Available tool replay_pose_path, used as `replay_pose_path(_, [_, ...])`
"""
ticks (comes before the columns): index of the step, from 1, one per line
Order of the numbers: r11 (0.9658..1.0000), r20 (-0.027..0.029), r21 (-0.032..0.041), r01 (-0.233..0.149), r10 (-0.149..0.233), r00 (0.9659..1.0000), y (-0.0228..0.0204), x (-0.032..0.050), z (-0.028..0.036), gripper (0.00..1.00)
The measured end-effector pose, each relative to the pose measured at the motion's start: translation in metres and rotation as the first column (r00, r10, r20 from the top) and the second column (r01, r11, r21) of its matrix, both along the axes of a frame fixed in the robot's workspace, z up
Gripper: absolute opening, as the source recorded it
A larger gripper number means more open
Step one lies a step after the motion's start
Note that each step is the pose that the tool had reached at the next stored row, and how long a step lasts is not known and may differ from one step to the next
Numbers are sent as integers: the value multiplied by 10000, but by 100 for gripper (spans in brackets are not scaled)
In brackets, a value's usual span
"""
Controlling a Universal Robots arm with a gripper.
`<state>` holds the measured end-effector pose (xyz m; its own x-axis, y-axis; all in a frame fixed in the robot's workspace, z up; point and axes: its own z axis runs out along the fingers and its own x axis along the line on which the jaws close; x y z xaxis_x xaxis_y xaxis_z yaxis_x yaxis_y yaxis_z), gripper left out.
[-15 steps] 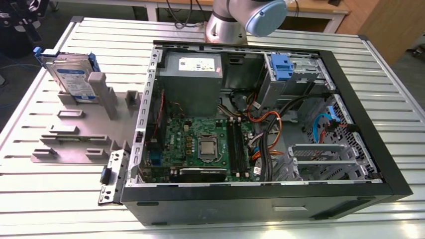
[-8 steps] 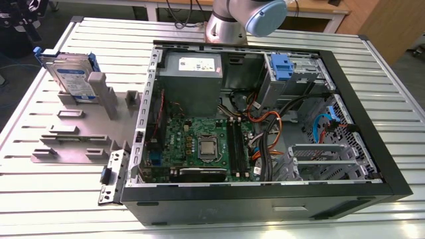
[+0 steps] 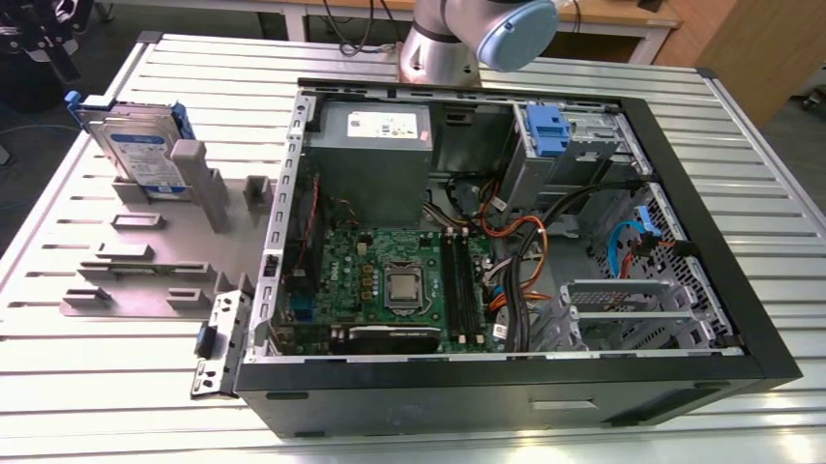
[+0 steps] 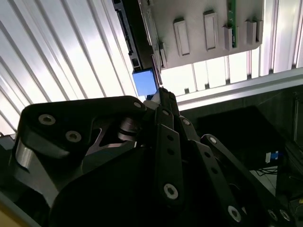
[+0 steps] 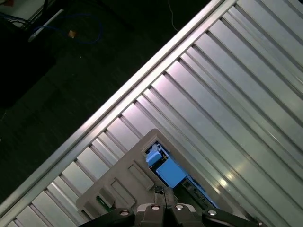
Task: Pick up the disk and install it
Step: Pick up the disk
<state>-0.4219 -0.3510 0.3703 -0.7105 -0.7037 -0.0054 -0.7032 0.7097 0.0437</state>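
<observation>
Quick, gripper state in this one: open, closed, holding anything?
Gripper: closed, fingertips together right beside the blue tab of the disk; it holds nothing.

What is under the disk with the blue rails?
A grey holder plate lying on the ribbed metal table. The disk stands on edge in it. A grey post of the holder covers the disk's bottom corner, so its slot is hidden.

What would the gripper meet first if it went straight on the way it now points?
Most likely the disk: its blue end tab sits right ahead of the gripper in both wrist views. Whether a gap remains between them is unclear.
</observation>
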Motion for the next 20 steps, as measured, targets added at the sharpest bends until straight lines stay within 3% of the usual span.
replay_pose_path(10, [9979,-1,0,-643,643,9979,-1,0,0,11])
replay_pose_path(20, [9917,-1,0,-1284,1284,9917,-1,0,0,11])
